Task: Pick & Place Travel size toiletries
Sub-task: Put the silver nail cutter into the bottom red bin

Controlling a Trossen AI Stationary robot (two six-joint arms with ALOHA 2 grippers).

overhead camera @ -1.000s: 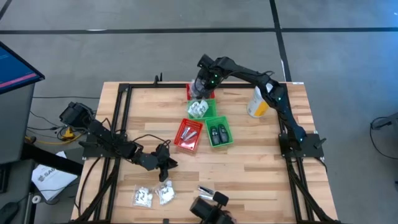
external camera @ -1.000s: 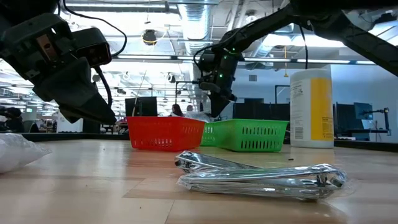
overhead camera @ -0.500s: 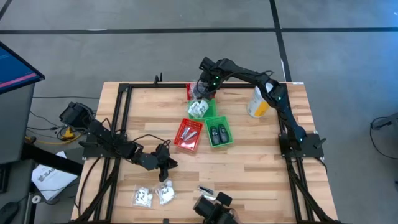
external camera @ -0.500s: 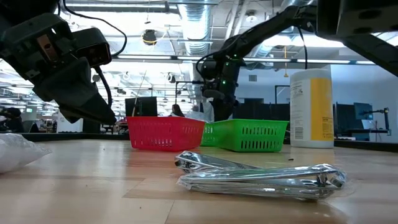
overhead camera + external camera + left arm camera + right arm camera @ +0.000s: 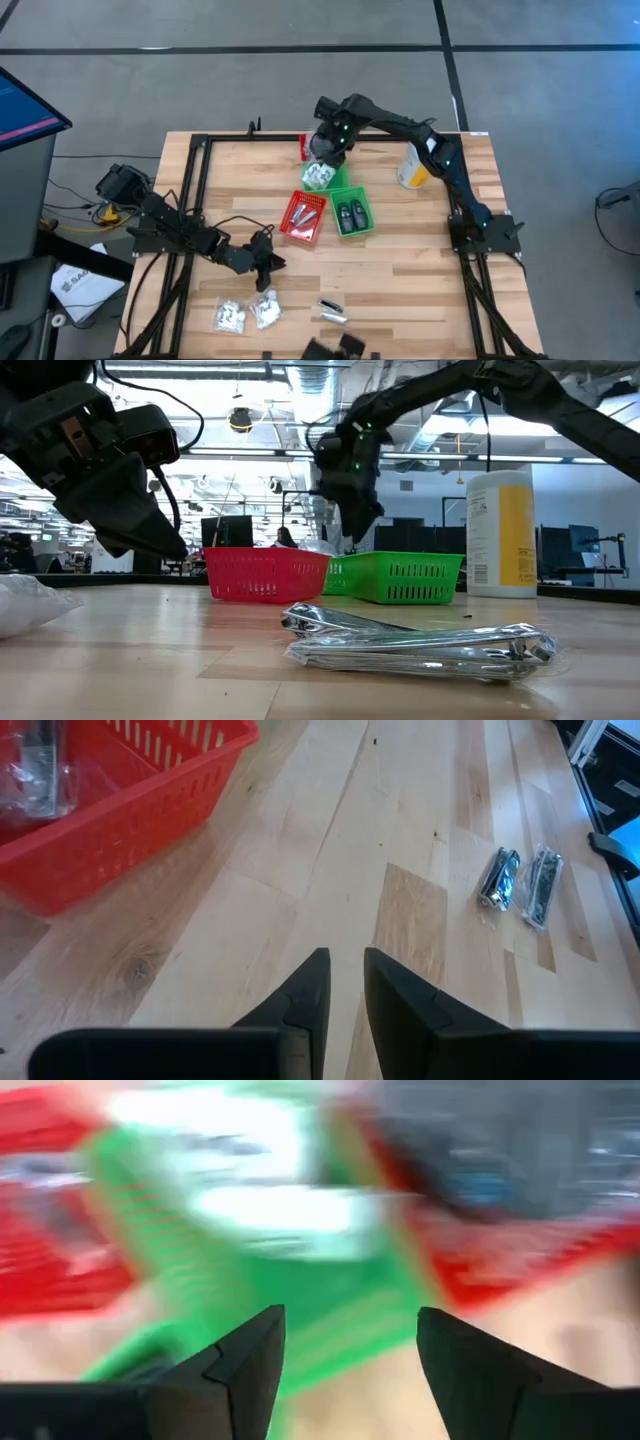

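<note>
The right gripper hangs over the far cluster of baskets, above the green basket that holds clear packets with white contents; its fingers stand wide apart with nothing between them. Beside that basket sit a red basket with silvery sachets in it and another green basket holding dark pieces. A further red basket is partly hidden under the arm. The yellow canister stands off to the right.

The left gripper waits low over the near left part of the table, its fingers narrowed to a slim gap, gripping nothing. Just in front of it lie two loose packets, and near the front edge two slim sachets rest side by side on the wood
</note>
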